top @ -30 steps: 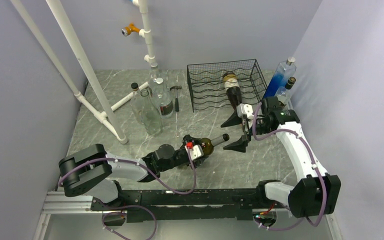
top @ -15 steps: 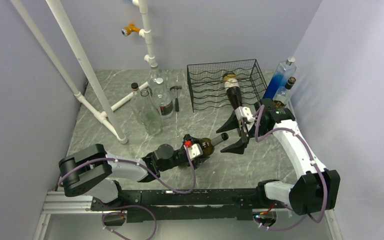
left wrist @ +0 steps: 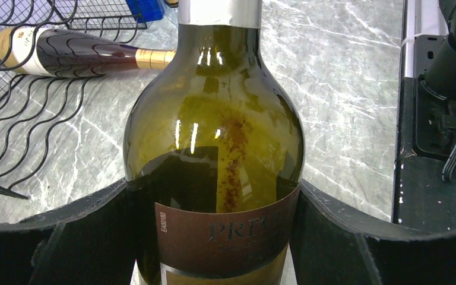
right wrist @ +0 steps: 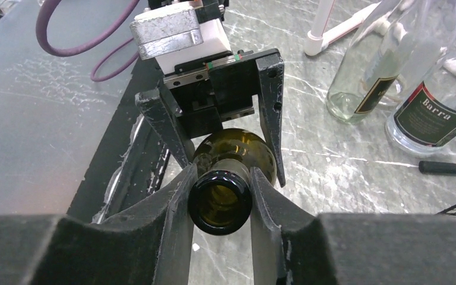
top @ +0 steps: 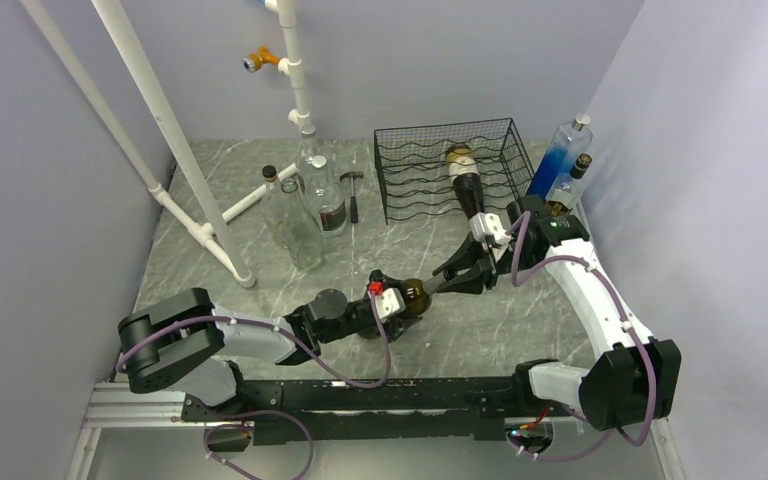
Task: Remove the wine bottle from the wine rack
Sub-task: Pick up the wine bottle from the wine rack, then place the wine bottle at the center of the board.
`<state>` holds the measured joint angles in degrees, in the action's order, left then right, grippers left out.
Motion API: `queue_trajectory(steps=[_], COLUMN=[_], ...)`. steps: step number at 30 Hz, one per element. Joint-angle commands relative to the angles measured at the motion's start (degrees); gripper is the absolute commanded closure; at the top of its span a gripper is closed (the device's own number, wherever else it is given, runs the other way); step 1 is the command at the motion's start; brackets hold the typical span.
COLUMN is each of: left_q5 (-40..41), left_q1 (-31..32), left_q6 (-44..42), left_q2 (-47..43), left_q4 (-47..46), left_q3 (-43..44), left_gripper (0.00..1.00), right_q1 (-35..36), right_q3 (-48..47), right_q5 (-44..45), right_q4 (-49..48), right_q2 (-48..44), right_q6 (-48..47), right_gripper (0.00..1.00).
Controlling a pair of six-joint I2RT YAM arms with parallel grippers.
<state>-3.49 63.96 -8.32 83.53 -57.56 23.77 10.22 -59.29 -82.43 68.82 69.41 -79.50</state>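
Item: olive-green glass wine bottle with a brown label, lying off the black wire wine rack, over the grey marbled table; whether it touches the table is unclear. The left gripper clasps its body, and the right gripper is pinched on its open neck. A dark glass bottle with a cream label lies in the rack.

The desk is grey marble veined white. The wine bottle at centre frame is olive-green glass with a maroon label and silver foil. The wine rack, upper middle, is black wavy wire, its racked bottle dark with cream label and gold collar.
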Motion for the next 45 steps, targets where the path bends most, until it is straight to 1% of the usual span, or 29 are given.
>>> queue_trajectory(steps=[1, 2, 3, 4, 5, 6, 7, 8, 9, 11, 14, 15, 16, 18, 21, 24, 27, 31, 36, 40, 45], left_q5=[-1.0, -1.5, -2.1, -3.1, -3.6, -3.9, -3.7, -3.1, -2.7, -2.6, -2.6, -2.9, -2.9, -3.1, -3.0, -2.7, -1.2, 1.2, 3.3, 3.3, 3.4], left_q1=[-0.2, -0.2, -0.2, -0.2, -0.2, -0.2, -0.2, -0.2, -0.2, -0.2, -0.2, -0.2, -0.2, -0.2, -0.2, -0.2, -0.2, -0.2, -0.2, -0.2, -0.3], left_q6=[1.1, 1.4, 1.6, 2.0, 2.5, 3.2, 4.2, 5.2, 6.0, 6.4, 6.9, 7.0, 7.2, 7.5, 7.7, 7.5, 7.3, 6.3, 6.2, 6.9, 7.8], left_q2=[-0.9, -1.0, -1.1, -1.1, -1.2, -1.3, -1.5, -1.7, -2.0, -2.4, -3.0, -3.2, -3.5, -4.3, -6.0, -8.3, -11.2, -15.4, -20.4, -23.2, -24.6], left_q4=[-8.7, -8.1, -7.0, -6.0, -4.8, -3.7, -2.3, -0.8, 0.6, 2.6, 3.4, 3.6, 3.8, 4.4, 5.4, 7.1, 10.1, 16.4, 20.6, 22.2, 21.4], left_q3=[3.0, 3.4, 3.8, 4.6, 5.1, 5.7, 6.3, 6.9, 7.3, 7.8, 7.6, 7.5, 7.4, 7.1, 6.4, 5.5, 4.8, 4.1, 2.8, 1.8, 0.2], left_gripper=[1.0, 1.0, 0.99, 0.92, 0.81, 0.65, 0.52, 0.43, 0.36, 0.28, 0.12, 0.05, 0.01, 0.01, 0.0, 0.0, 0.0, 0.0, 0.0, 0.0, 0.0], right_q1=[0.4, 0.4, 0.4, 0.4, 0.4, 0.4, 0.3, 0.3, 0.3, 0.1, -0.7, -1.1, -1.7, -2.9, -6.0, -8.8, -12.4, -18.4, -20.2, -21.4, -23.8], right_q3=[-2.0, -2.3, -2.7, -3.2, -3.8, -4.3, -4.6, -4.8, -4.9, -4.6, -3.6, -3.2, -3.0, -2.7, -2.2, -3.2, -5.7, -9.4, -13.2, -15.8, -19.0], right_q5=[-1.6, -1.3, -0.9, -0.1, 0.6, 1.4, 2.2, 3.1, 4.0, 5.0, 5.9, 6.3, 6.6, 7.3, 7.3, 9.2, 11.1, 10.5, 15.4, 18.6, 21.6], right_q4=[-0.2, -0.6, -1.1, -1.3, -1.4, -1.5, -2.2, -3.5, -4.3, -5.9, -9.0, -10.0, -10.5, -10.7, -13.4, -12.5, -8.3, -1.9, 3.6, 4.6, 5.6], right_q2=[-0.9, -1.2, -1.5, -1.9, -2.2, -2.5, -2.9, -3.3, -3.8, -5.2, -7.3, -8.0, -8.6, -9.9, -12.1, -13.3, -13.4, -12.9, -11.1, -9.2, -7.4], right_q6=[1.3, 2.2, 3.6, 4.6, 5.5, 6.5, 9.1, 11.1, 12.8, 15.5, 19.8, 21.0, 21.7, 22.5, 26.8, 27.7, 25.4, 20.9, 18.0, 19.7, 21.3], right_gripper=[0.86, 0.91, 0.99, 1.0, 1.0, 1.0, 1.0, 1.0, 1.0, 1.0, 1.0, 1.0, 1.0, 1.0, 1.0, 1.0, 1.0, 1.0, 1.0, 1.0, 1.0])
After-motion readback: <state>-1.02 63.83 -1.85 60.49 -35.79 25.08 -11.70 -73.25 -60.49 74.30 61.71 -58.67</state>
